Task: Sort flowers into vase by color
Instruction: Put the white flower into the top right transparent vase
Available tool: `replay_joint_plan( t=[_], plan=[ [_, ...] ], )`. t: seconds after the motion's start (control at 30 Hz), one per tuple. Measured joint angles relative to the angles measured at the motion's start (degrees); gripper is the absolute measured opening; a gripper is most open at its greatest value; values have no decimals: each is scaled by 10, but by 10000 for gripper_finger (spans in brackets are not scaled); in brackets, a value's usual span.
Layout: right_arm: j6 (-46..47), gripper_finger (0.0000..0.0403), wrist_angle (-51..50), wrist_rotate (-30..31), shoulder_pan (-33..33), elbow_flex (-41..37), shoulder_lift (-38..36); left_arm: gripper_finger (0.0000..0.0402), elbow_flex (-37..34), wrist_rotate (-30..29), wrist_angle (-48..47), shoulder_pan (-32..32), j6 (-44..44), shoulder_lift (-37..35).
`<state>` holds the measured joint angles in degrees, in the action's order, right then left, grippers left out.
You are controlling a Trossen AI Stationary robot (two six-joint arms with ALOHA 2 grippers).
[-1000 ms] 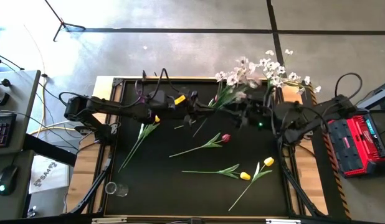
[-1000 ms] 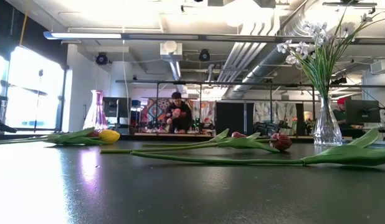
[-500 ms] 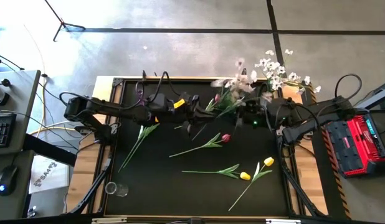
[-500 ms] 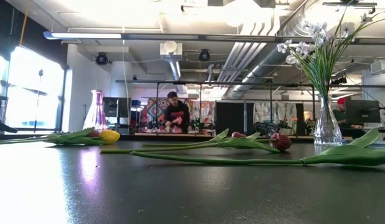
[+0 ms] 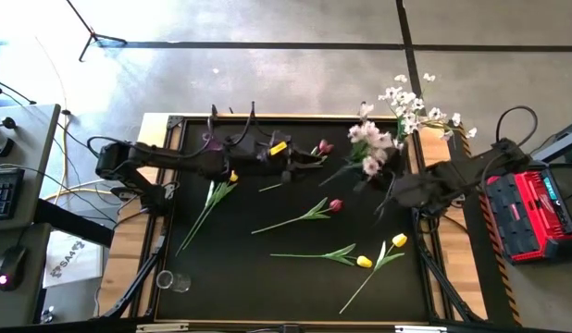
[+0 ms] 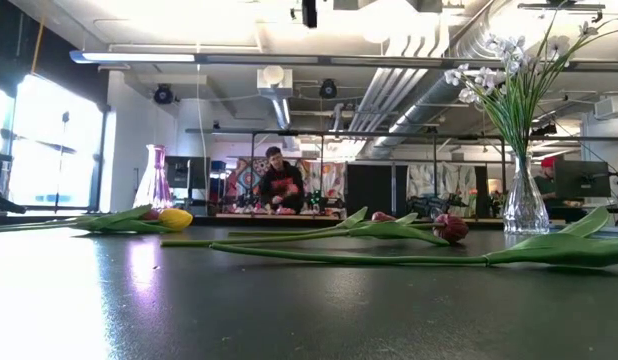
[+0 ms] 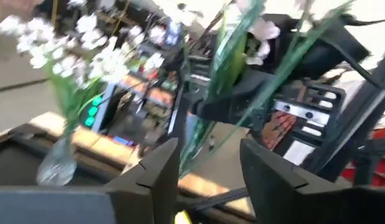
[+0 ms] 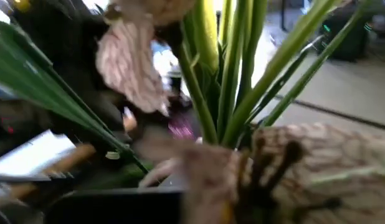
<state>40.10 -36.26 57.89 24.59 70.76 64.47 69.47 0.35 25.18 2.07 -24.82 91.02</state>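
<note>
- The right gripper (image 5: 388, 192) pinches the white spray (image 5: 371, 150) by its stems. It has swung the spray away from the left arm.
- The left gripper (image 7: 208, 155) has its jaws spread and empty.
- Stems and petals crowd the right wrist view, hiding the right gripper's own fingers.

My work area is evenly lit from above; sun glare whitens the floor (image 5: 45, 83) at the far left. At table level, daylight from the window at the left gleams off the black table (image 6: 139, 290). Both my wrist views are motion-blurred, the white blossoms (image 8: 136, 62) smeared and unfocused.
</note>
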Motion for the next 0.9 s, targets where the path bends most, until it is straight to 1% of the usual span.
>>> replay_joint_plan(
  t=[0.1, 0.23, 0.37, 0.47, 0.5, 0.53, 0.63, 0.77, 0.9],
  plan=[
    [110, 1, -131, 0, 4, 0, -10, 163, 0, 4, -21, 4, -8, 0],
    [230, 1, -298, -7, 6, 0, -12, 161, 0, 3, -37, 6, -12, 0],
    [325, 1, -455, -6, 4, 0, -12, 159, 0, -34, -50, 6, 10, 0],
    [378, 0, -538, 8, -2, 0, -11, 159, 0, -57, -45, 11, 23, 0],
    [378, 0, -540, 17, -7, 0, -12, 159, 0, -60, -45, 15, 25, 0],
    [355, 0, -534, 29, -15, -2, -16, 159, 0, -61, -45, 19, 25, 0],
    [285, 0, -532, 38, -45, -3, -20, 159, 0, -62, -39, 31, 19, 0],
    [177, 0, -537, 40, -96, -3, -20, 159, 0, -62, -25, 40, 11, 0],
    [110, 0, -535, 79, -132, -3, -20, 159, 0, -65, -16, 40, 14, 0]
  ],
)
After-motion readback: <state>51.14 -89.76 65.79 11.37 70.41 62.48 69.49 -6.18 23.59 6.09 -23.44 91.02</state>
